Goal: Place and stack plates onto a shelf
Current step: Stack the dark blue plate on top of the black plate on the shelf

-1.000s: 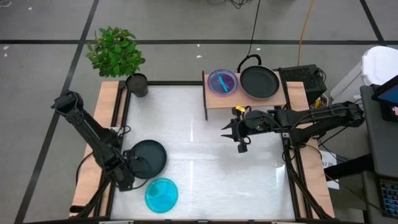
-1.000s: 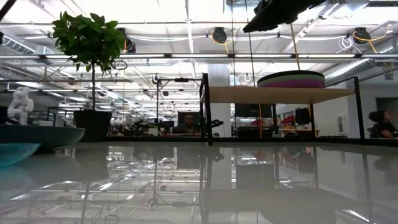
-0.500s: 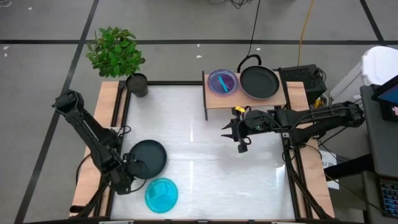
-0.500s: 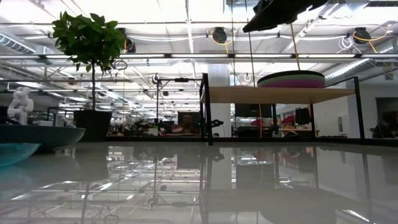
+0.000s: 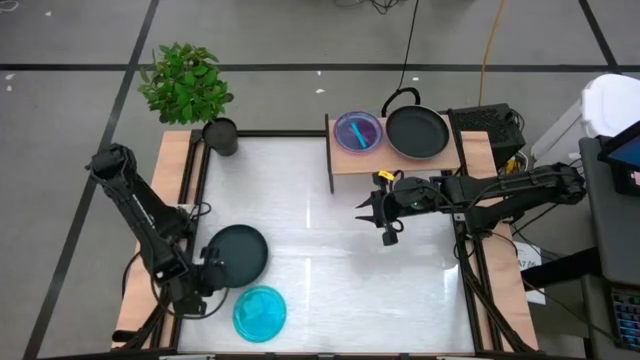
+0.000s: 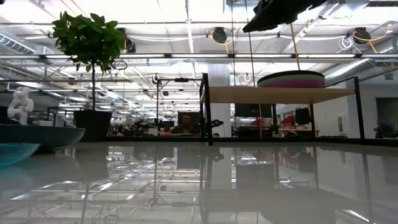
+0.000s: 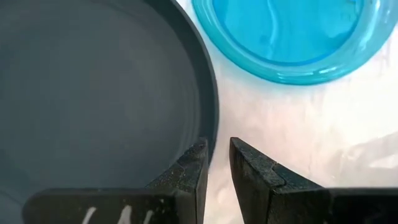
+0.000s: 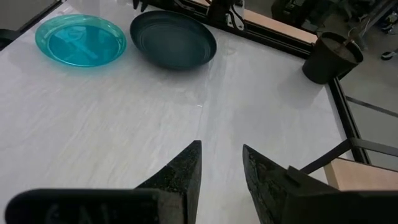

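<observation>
Left gripper [image 7: 216,163] sits narrowly open at the black plate's [image 5: 240,252] rim, holding nothing, likely lining up a grab. Cyan plate [image 5: 260,312] just beside. Right gripper [image 5: 372,213] waits narrow and empty near the shelf [image 5: 395,160], which already carries plates.

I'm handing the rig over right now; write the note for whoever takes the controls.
Left gripper: down at the rim of the black plate near the table's left front; fingers straddle the rim with a narrow gap, not clamped.
Right gripper: open, empty, held above the table just in front of the shelf.
Done: the shelf carries a purple-topped stack and another black plate.
Left: the black plate at the left gripper and the cyan plate beside it are not yet on the shelf.
</observation>
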